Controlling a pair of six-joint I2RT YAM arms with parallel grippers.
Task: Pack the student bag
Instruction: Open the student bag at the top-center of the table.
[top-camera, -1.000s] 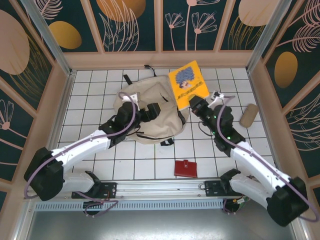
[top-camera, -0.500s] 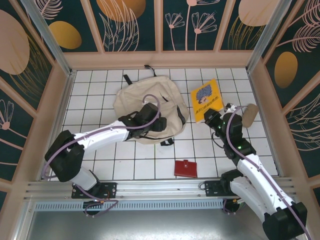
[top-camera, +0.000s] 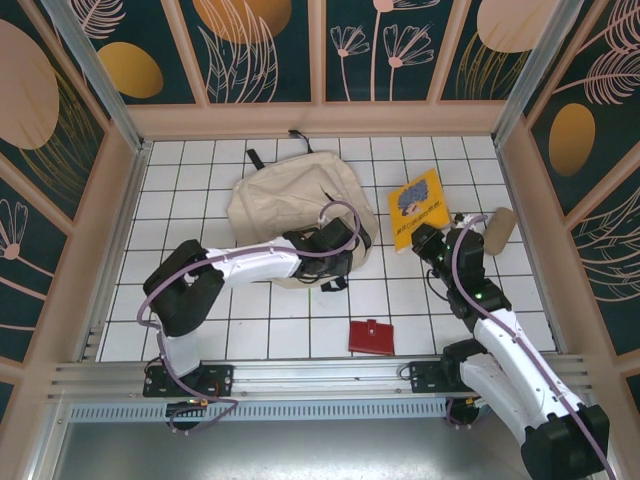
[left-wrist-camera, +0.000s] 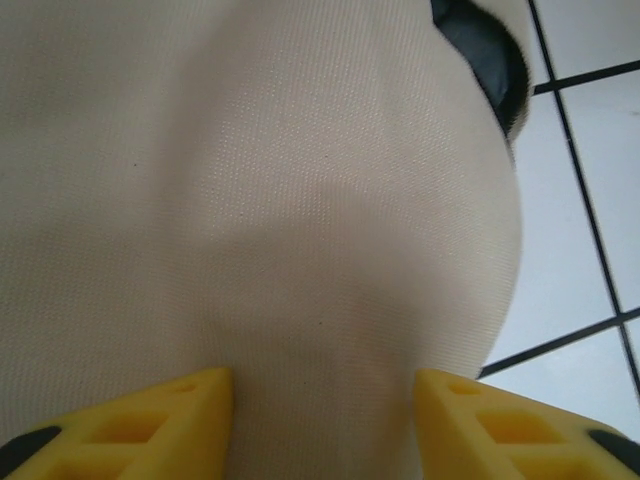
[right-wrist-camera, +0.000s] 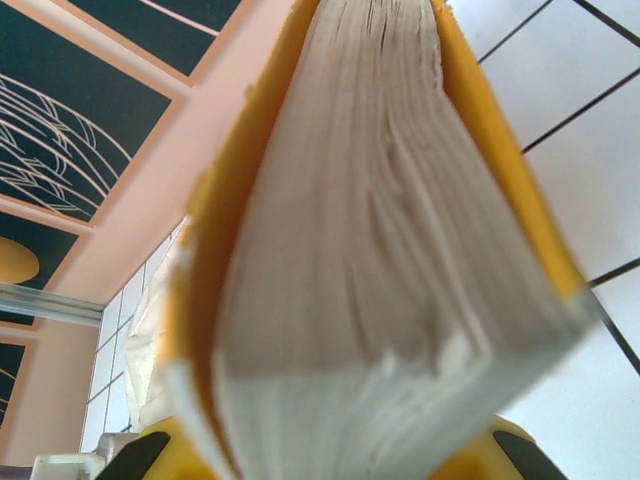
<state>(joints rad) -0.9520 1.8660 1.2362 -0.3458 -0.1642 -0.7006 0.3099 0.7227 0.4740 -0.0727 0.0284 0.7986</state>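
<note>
The student bag (top-camera: 280, 205), beige fabric with black straps, lies flat on the white tiled floor at the back middle. My left gripper (top-camera: 347, 243) is down on the bag's right lower edge. In the left wrist view its yellow fingertips (left-wrist-camera: 190, 405) stand apart, and the beige cloth (left-wrist-camera: 300, 200) bulges between them, so my left gripper (left-wrist-camera: 322, 400) is open around a fold. My right gripper (top-camera: 428, 236) is shut on a yellow book (top-camera: 418, 205), held tilted to the right of the bag. The page edges of the book (right-wrist-camera: 370, 250) face the right wrist camera, and my right gripper (right-wrist-camera: 330, 455) clamps its lower end.
A small red wallet (top-camera: 371, 336) lies on the tiles in front, between the two arms. A tan cylindrical pouch (top-camera: 497, 229) rests by the right wall, just past the right gripper. Wooden walls close off three sides.
My left gripper has swept right across the bag to its right edge, and its jaws have narrowed. My right gripper has carried the yellow book off the bag, to the right and lower.
</note>
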